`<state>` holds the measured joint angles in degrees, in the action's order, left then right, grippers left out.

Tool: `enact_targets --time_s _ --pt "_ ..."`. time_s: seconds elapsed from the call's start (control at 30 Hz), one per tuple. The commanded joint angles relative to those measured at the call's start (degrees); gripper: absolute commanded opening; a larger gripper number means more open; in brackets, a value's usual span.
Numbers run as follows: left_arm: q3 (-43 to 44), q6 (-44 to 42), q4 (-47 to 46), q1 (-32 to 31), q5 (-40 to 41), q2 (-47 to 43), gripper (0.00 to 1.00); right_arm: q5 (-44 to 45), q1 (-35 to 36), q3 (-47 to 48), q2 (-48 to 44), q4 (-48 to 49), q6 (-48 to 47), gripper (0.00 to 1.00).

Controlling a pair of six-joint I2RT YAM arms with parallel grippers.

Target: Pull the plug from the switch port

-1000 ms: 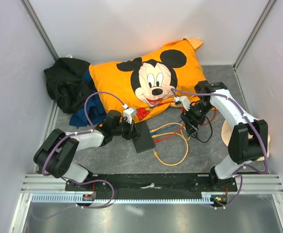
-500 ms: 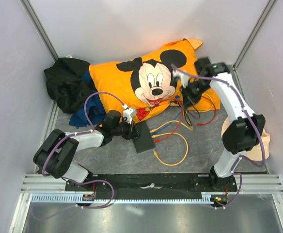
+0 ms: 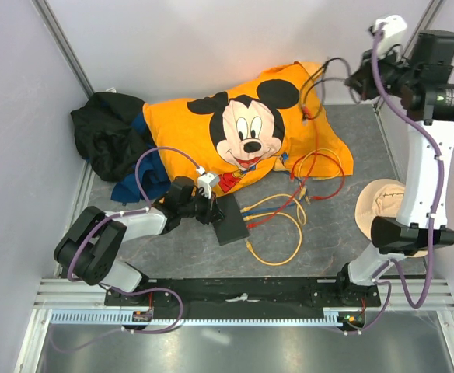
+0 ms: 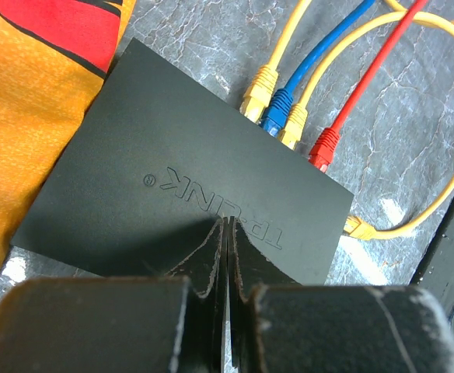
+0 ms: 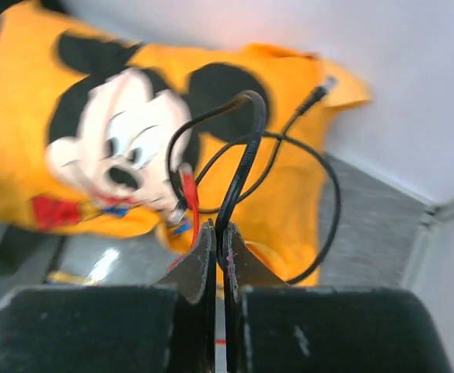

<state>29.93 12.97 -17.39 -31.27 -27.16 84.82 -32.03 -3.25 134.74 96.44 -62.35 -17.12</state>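
The switch, a flat black box, lies on the grey table. My left gripper is shut, its tips resting on the switch's top. Yellow, blue, yellow and red plugs sit along the port edge. My right gripper is raised high at the back right, shut on a black cable. That cable loops in the air and its plug hangs free. A red cable end dangles beside it.
An orange Mickey Mouse pillow fills the back of the table, with a heap of black cloth at its left. Yellow and red cable loops lie right of the switch. A beige cap sits by the right wall.
My right gripper closed on the black cable near the table and rose to the back right corner, lifting the cable over the pillow. The left arm and switch stayed put.
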Motion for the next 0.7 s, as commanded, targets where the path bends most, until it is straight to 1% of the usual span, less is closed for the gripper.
enact_targets --time_s 0.0,0.17,0.23,0.3,0.37,0.4,0.47,0.5,0.57,0.6,0.67 --pt "-0.8 -1.8 6.0 -0.2 2.5 2.4 0.02 5.6 -5.7 -6.4 -4.9 15.0 5.1 0.0" --pt "-0.8 -1.8 6.0 -0.2 2.4 3.0 0.02 20.0 -8.3 -13.6 -6.9 21.3 2.3 0.0" --pt "-0.7 -1.8 6.0 -0.2 2.4 3.1 0.02 21.7 -9.4 -15.1 -6.2 21.9 2.0 0.0" --pt "-0.8 -1.9 6.0 -0.2 2.4 2.9 0.02 21.5 -11.2 -16.5 -5.1 22.0 1.7 0.0" --pt "-0.9 -1.9 6.0 -0.2 2.5 2.6 0.02 19.2 -12.5 -18.4 -5.3 21.8 1.8 0.0" --pt "-0.8 -1.9 6.0 -0.2 2.5 2.5 0.02 16.3 -12.6 -21.2 -5.6 21.6 1.0 0.0" --pt "-1.0 -1.8 5.8 -0.2 2.5 2.4 0.02 14.1 -12.6 -25.2 -7.4 21.0 0.8 0.0" --pt "-1.1 -1.8 5.8 -0.3 2.5 2.4 0.02 13.4 -12.6 -29.4 -7.9 20.6 1.9 0.0" --pt "-1.1 -1.8 5.7 -0.2 2.6 2.4 0.02 13.4 -12.6 -34.1 -9.1 20.2 3.4 0.0" --pt "-1.2 -1.8 5.7 -0.2 2.5 2.3 0.02 13.4 -12.6 -38.6 -9.3 20.0 4.0 0.0" --pt "-1.1 -1.8 5.7 -0.2 2.5 2.3 0.02 12.8 -12.6 -43.0 -9.8 20.0 4.3 0.0"
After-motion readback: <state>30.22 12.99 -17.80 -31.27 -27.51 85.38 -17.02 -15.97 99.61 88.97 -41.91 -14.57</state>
